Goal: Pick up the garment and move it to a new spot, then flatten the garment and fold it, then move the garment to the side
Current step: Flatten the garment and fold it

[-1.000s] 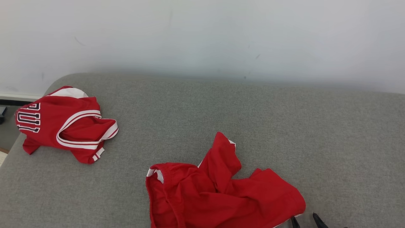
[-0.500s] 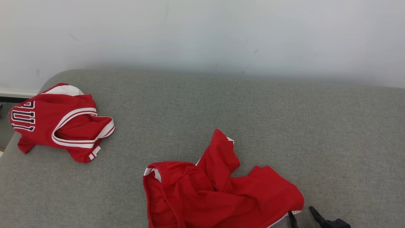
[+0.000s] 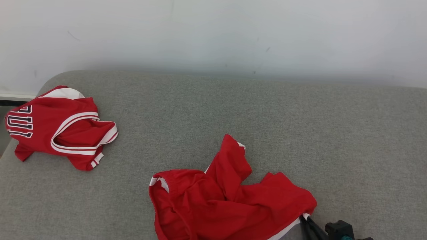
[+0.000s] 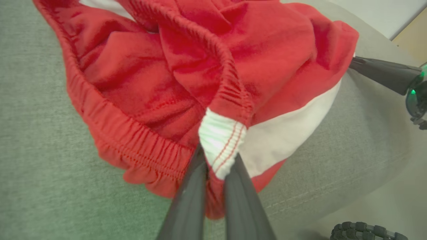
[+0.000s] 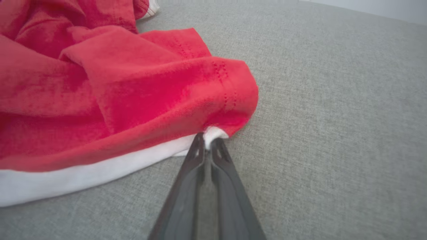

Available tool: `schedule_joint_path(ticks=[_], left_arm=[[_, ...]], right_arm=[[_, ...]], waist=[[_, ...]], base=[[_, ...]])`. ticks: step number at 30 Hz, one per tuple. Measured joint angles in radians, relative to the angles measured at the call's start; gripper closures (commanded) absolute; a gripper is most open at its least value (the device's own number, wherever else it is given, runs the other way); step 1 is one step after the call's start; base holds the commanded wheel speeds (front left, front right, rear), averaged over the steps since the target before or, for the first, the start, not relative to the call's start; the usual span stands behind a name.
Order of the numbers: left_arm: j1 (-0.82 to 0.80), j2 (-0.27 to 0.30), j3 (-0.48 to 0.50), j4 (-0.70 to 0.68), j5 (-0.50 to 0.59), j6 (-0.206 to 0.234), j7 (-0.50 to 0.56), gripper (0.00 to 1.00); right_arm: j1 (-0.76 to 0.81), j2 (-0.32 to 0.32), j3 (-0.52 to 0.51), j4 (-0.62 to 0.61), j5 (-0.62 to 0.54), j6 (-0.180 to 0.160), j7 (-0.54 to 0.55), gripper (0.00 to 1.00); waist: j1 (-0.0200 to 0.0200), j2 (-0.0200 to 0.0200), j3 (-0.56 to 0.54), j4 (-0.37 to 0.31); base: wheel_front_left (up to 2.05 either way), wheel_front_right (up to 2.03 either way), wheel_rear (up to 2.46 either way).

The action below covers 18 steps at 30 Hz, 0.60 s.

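Observation:
The garment (image 3: 230,200) is a pair of red shorts with white side stripes, lying crumpled at the near middle of the grey cushion (image 3: 267,116). In the left wrist view my left gripper (image 4: 218,160) is shut on a white patch of the elastic waistband of the garment (image 4: 186,66). My right gripper (image 5: 206,138) is shut on the white-edged corner of a leg hem of the garment (image 5: 116,93). In the head view the right gripper (image 3: 305,218) touches the shorts' lower right corner. From the left wrist, the right gripper (image 4: 352,63) reaches the cloth's far right edge.
A second red piece, a jersey (image 3: 56,128) with white trim and dark letters, lies at the cushion's far left. A pale wall (image 3: 213,33) stands behind. The cushion's front edge (image 4: 333,200) drops off close to my left gripper. Bare grey fabric spreads to the right.
Both grippers have gone from open to shut on the shorts. The right gripper has moved up to the hem corner. The head camera has shifted a little.

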Motion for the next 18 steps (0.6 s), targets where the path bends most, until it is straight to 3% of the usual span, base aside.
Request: schedule_joint_path(ticks=[6, 11, 18], left_arm=[[0.019, -0.001, 0.049, -0.055, -0.041, 0.0, 0.0, 1.0], [0.109, 0.009, 0.146, -0.177, -0.034, 0.0, 0.0, 1.0], [0.156, -0.002, 0.208, -0.291, -0.011, 0.0, 0.0, 1.0]], right_arm=[[0.035, -0.002, -0.024, -0.063, 0.023, 0.001, 0.001, 1.0], [0.152, 0.011, -0.066, -0.213, 0.049, 0.001, 0.001, 1.0], [0.227, 0.022, -0.081, -0.397, 0.072, 0.001, 0.001, 1.0]], waist=[[0.0, 0.0, -0.015, 0.006], [-0.0001, 0.0, -0.03, 0.017], [0.0, 0.0, -0.025, 0.001]], base=[[0.0, 0.0, 0.0], [0.0, 0.0, 0.0], [0.0, 0.0, 0.0]])
